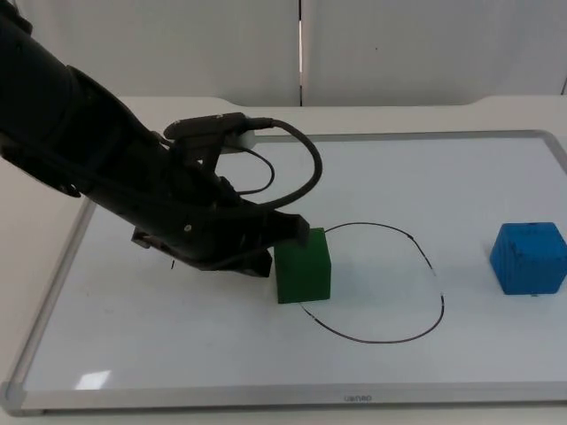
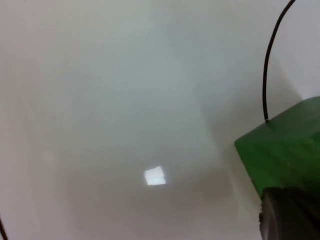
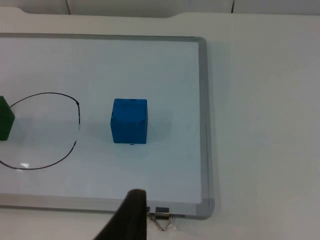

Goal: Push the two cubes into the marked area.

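Green cube (image 1: 303, 266) sits right against the left jaws (image 1: 285, 237), which press its outer face side-on rather than gripping it, since you are asked to push, not lift. You cannot tell whether those jaws are apart or together; the left wrist view shows a dark fingertip (image 2: 287, 215) touching the cube's face and little more. The cube straddles the drawn ring (image 1: 376, 283) on the side facing the whiteboard's left edge, so by my reading it is only partly in. Blue cube (image 1: 530, 257) stands well apart from the ring, near the right edge of the whiteboard (image 1: 177, 354) that lies on the bench. Your right arm waits back beyond the whiteboard's near right corner, with one fingertip (image 3: 131, 217) showing; its jaws' state cannot be told.
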Robot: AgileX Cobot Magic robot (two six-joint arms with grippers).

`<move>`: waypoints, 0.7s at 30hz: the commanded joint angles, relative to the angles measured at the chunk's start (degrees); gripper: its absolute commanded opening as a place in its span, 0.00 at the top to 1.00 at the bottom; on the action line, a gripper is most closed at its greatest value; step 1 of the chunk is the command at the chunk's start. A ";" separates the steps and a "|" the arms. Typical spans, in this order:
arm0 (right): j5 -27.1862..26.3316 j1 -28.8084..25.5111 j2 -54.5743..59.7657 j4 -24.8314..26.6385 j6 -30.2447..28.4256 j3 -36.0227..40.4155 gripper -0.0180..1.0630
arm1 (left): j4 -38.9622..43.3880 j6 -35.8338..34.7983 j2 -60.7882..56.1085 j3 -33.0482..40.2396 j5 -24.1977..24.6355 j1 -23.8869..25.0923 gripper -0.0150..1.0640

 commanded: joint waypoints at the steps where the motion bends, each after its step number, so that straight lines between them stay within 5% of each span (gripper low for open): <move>1: -0.38 -0.36 -0.24 -0.12 -0.07 -0.06 0.01 | -0.99 0.05 0.33 -0.36 -0.49 -0.35 0.99; 21: -0.38 -0.36 -0.24 -0.12 -0.07 -0.06 0.01 | -3.04 0.25 1.38 -1.40 1.39 -2.38 0.99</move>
